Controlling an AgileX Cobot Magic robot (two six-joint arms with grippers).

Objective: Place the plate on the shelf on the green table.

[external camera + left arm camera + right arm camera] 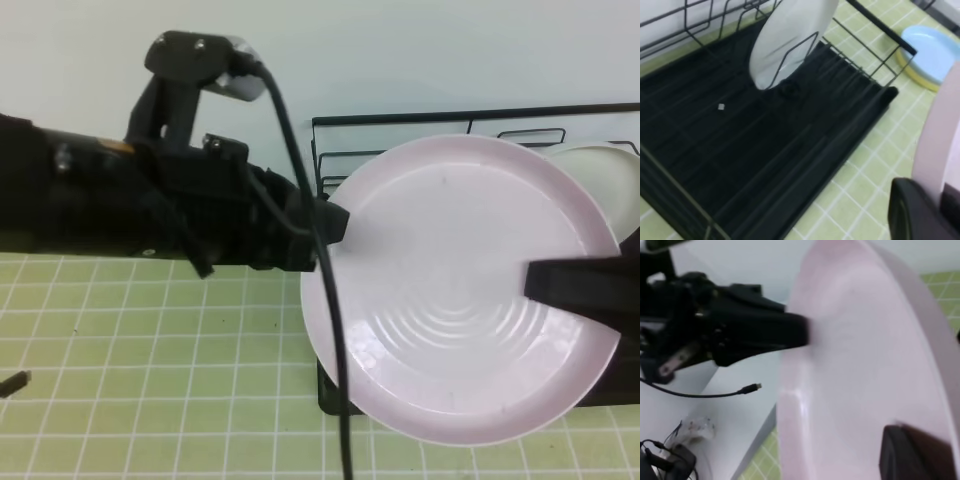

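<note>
from the exterior high view you see the plate (465, 290) held up in the air, its inner face with the faint rings turned toward the camera, in front of the shelf (400, 135) that stands on the green table (150, 370). your left gripper (335, 222) is clamped on the plate's left rim, and your right gripper (535, 283) grips it from the right, one black finger lying across the inner face. a white plate (610, 185) peeks out behind the pink one at the right.

from the left wrist view you look down on the shelf's black tray (765, 160) on the green tiles, with the white plate (790, 40) standing on edge in the wire dividers. the pink plate's rim (940, 145) sits at the right edge, pinched in your left finger (915, 212). a blue plate on a yellow one (930, 50) lies on the tiles beyond the shelf.

from the right wrist view the plate (865, 365) fills the frame, your left gripper (802, 332) biting its far rim and your right finger (905, 452) pressed on the near side.
</note>
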